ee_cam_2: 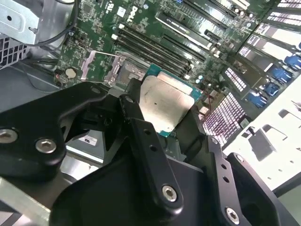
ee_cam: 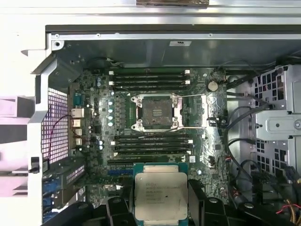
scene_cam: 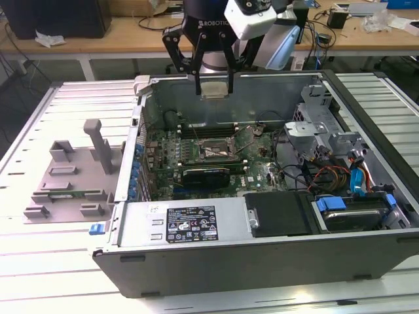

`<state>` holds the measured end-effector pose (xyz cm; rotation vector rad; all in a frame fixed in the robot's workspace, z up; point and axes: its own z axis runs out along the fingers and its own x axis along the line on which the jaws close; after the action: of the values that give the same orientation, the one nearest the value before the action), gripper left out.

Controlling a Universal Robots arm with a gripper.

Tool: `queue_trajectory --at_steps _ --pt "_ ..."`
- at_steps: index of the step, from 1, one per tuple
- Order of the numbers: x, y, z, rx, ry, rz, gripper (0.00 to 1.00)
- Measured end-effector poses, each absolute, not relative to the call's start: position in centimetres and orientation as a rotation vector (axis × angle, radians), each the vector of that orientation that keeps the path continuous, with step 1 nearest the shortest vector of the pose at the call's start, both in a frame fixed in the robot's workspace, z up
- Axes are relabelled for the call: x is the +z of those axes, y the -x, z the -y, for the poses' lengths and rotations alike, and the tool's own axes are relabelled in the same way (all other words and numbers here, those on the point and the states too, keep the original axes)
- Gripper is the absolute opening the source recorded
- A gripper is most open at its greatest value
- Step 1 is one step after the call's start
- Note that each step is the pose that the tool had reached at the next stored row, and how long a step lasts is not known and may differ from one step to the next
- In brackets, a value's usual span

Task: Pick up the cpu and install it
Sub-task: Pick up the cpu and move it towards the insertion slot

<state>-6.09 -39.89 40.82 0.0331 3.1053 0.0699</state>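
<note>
CPU (ee_cam: 161,195) — light, stiff, prob. fragile underneath, best held by its edges — sits clamped in the gripper (scene_cam: 213,89) above the open case (scene_cam: 262,261), socket (ee_cam: 157,111) bare below.

- In the exterior view the light is bright and even and comes from overhead; the grey fixture (scene_cam: 72,173) casts only soft, faint shadows on the pale slatted table (scene_cam: 39,275).
- The inside of the computer case (scene_cam: 262,265) is dimmer than the table around it.
- In the first wrist view the table beside the case burns out to near white, while the motherboard (ee_cam: 94,117) is evenly lit.
- In the second wrist view the cpu (ee_cam_2: 162,101) carries a pale sheen, and the black gripper (ee_cam_2: 165,115) is a dark mass with several glints on its screws.
</note>
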Motion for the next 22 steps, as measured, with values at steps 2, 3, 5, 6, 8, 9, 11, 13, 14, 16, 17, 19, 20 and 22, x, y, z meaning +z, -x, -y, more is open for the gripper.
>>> queue_trajectory --at_steps 2,3,5,6,8,9,11,13,14,16,17,19,20,22 --pt "40.6 6.1 39.7 0.07 -0.031 -3.103 0.54" --pt "40.4 6.1 39.5 0.07 -0.03 -3.102 0.54" --pt "40.2 6.1 39.2 0.07 -0.028 -3.101 0.54" --pt "39.9 6.1 38.9 0.07 -0.026 -3.101 0.54" --pt "39.5 6.1 38.4 0.07 -0.023 -3.101 0.54" --pt "39.3 6.1 38.3 0.07 -0.022 -3.101 0.54" --pt "38.8 6.1 38.0 0.07 -0.02 -3.101 0.54" --pt "37.8 6.1 37.8 0.07 -0.016 -3.101 0.54" --pt "37.7 6.1 37.8 0.07 -0.016 -3.101 0.54" --pt "37.1 6.1 37.7 0.07 -0.013 -3.101 0.54" --pt "36.8 6.1 37.6 0.07 -0.012 -3.101 0.54" --pt "36.3 6.1 37.5 0.07 -0.011 -3.101 0.54" --pt "36.1 6.1 37.4 0.071 -0.01 -3.101 0.54" --pt "35.4 6.0 37.1 0.071 -0.008 -3.101 0.54"
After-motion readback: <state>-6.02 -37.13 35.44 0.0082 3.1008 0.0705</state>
